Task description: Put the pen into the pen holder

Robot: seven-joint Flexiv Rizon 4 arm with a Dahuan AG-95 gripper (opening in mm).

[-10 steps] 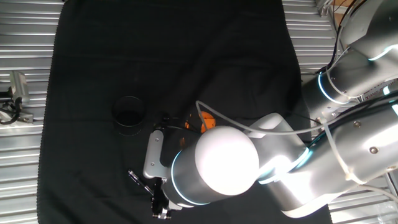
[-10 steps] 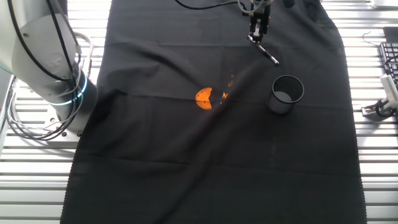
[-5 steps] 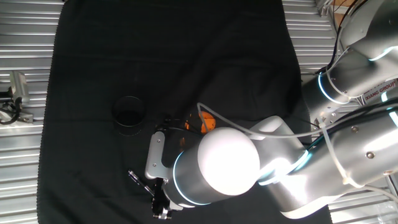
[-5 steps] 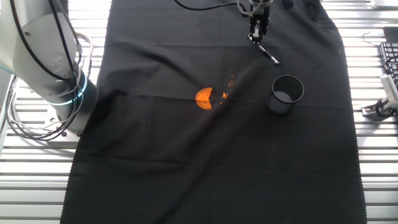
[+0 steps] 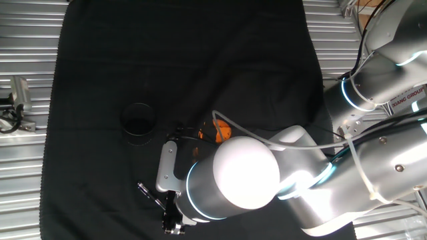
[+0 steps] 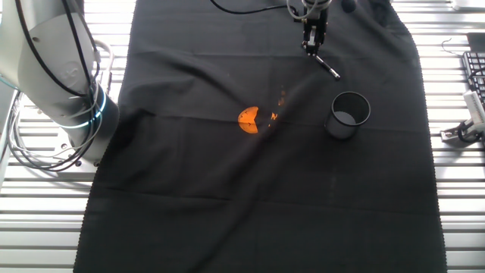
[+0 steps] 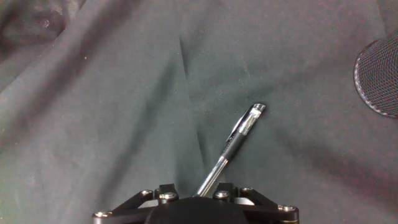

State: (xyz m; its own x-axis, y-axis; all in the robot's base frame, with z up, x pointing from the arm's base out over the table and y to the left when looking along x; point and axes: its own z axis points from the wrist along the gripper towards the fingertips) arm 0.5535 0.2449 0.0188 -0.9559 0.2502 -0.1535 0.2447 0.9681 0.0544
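The slim black pen (image 7: pixel 239 134) with silver clip and tip sticks out forward from between my jaws in the hand view, slanting up to the right over the black cloth. My gripper (image 7: pixel 202 194) is shut on the pen's near end. In the other fixed view the gripper (image 6: pixel 314 47) is at the far edge of the cloth with the pen (image 6: pixel 327 67) slanting from it towards the pen holder (image 6: pixel 348 114), a short round black cup standing upright and apart from the pen. The cup also shows in one fixed view (image 5: pixel 138 121) and at the hand view's right edge (image 7: pixel 380 74).
A small orange lump (image 6: pixel 248 119) with orange crumbs lies on the black cloth (image 6: pixel 227 197) near the middle, left of the cup. The cloth has folds. Ribbed metal table (image 6: pixel 470 212) surrounds it. My arm's big joint (image 5: pixel 243 177) hides much of one fixed view.
Hardly anything: the arm has shifted very slightly, and the pen and the cup stay where they were.
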